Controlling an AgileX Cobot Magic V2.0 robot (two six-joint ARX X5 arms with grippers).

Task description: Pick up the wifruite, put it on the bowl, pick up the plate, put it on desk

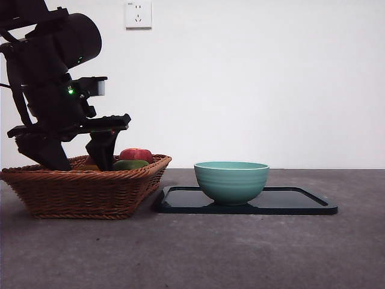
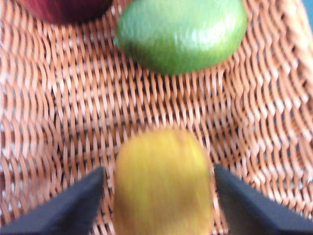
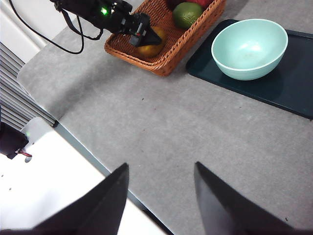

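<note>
- White wall and a dark grey desk [image 1: 252, 253] fill the front view; a wicker basket [image 1: 84, 192] sits at lower left, the teal bowl [image 1: 231, 180] on a dark tray [image 1: 301, 201] at centre.
- At left of that frame, the left gripper [image 2: 159, 196] reaches into the basket, its jaws spread either side of the wifruite [image 2: 162, 183] and letting go of it.
- Judged step: releasing the fruit. Centre the jaws, squeeze gently since the smooth skin may slip, then lift straight, clear of the green fruit [image 2: 182, 34] and the basket's rim.
- The right gripper [image 3: 161, 196] waits with its jaws parted and empty, over the desk's near edge.
</note>
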